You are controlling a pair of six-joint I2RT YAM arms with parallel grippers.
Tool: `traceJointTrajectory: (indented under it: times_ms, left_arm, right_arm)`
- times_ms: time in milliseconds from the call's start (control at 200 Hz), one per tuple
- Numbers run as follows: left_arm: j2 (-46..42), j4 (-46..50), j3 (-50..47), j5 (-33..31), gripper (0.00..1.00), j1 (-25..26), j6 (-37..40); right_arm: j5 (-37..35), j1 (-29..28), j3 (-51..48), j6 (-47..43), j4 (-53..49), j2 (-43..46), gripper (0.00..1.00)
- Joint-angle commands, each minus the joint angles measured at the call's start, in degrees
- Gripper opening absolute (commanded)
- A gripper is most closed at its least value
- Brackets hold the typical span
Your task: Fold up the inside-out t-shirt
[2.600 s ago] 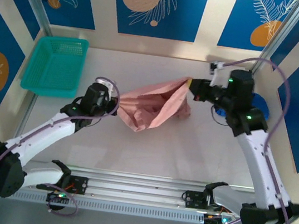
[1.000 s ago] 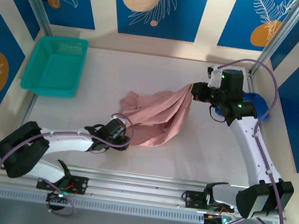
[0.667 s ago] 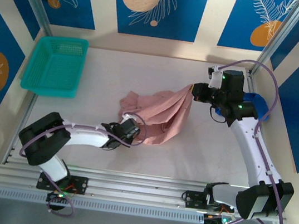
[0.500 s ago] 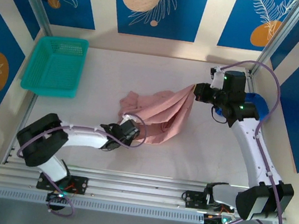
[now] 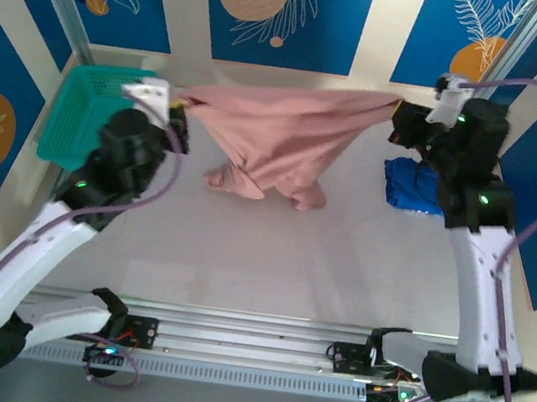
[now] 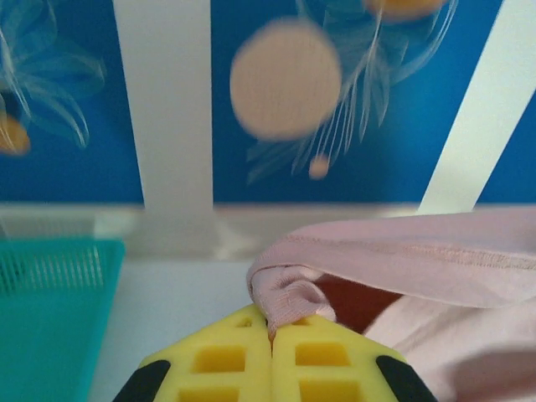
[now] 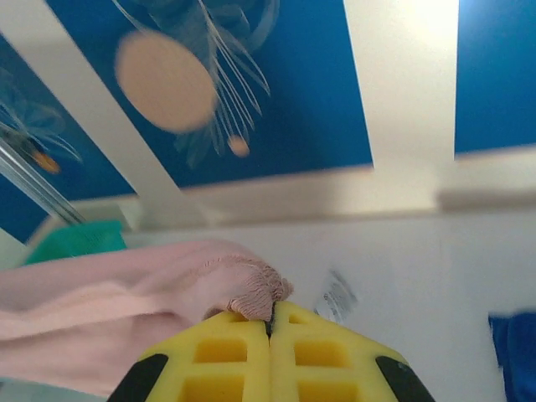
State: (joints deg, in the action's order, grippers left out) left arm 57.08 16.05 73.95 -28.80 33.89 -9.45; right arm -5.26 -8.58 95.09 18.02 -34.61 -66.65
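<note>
The salmon-pink inside-out t-shirt [image 5: 279, 132] hangs stretched in the air between both arms, its lower folds drooping toward the table at the back. My left gripper [image 5: 183, 107] is shut on its left edge; in the left wrist view a bunched hem [image 6: 289, 297] is pinched between the yellow pads [image 6: 226, 364]. My right gripper [image 5: 401, 108] is shut on the right edge, where a ribbed corner [image 7: 255, 289] sticks out of the closed yellow pads [image 7: 318, 360]. The cloth [image 7: 92, 310] trails off to the left in the right wrist view.
A teal basket [image 5: 84, 118] stands at the back left, partly behind my left arm, and also shows as the basket [image 6: 46, 310] in the left wrist view. A royal-blue garment [image 5: 414, 185] lies at the back right under my right arm. Blue patterned walls enclose the table.
My left gripper shut on the shirt's lower edge near the table's middle and rose to the back left. My right gripper rose too. The shirt went from draped on the table to stretched in the air.
</note>
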Motion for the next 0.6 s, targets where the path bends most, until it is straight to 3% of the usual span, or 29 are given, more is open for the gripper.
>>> traceJointTrajectory:
  times_ms: [0,165,290,435,595]
  left_arm:
    - [-4.66,8.04,6.54,0.68,0.0,0.68,6.89]
    - [-3.96,16.0,16.81,0.92,0.0,0.91,8.84]
    - [2.72,16.62,19.74,-3.86,0.0,-1.23,10.85]
    - [13.81,16.17,26.55,3.75,0.0,-10.81,7.73]
    - [27.87,16.37,44.68,7.5,0.0,-14.94,8.64]
  right_arm:
    - [-2.27,-1.41,4.81,-3.03,-6.05,7.71,0.0]
    - [-2.25,-2.06,12.51,-4.66,-12.07,12.06,0.0]
    - [-5.36,-2.05,12.22,-6.75,-11.36,9.82,0.0]
    - [-9.21,-0.12,11.25,-9.58,-3.34,2.69,0.0]
    - [-5.09,4.8,19.84,-7.12,5.07,-8.55,0.0]
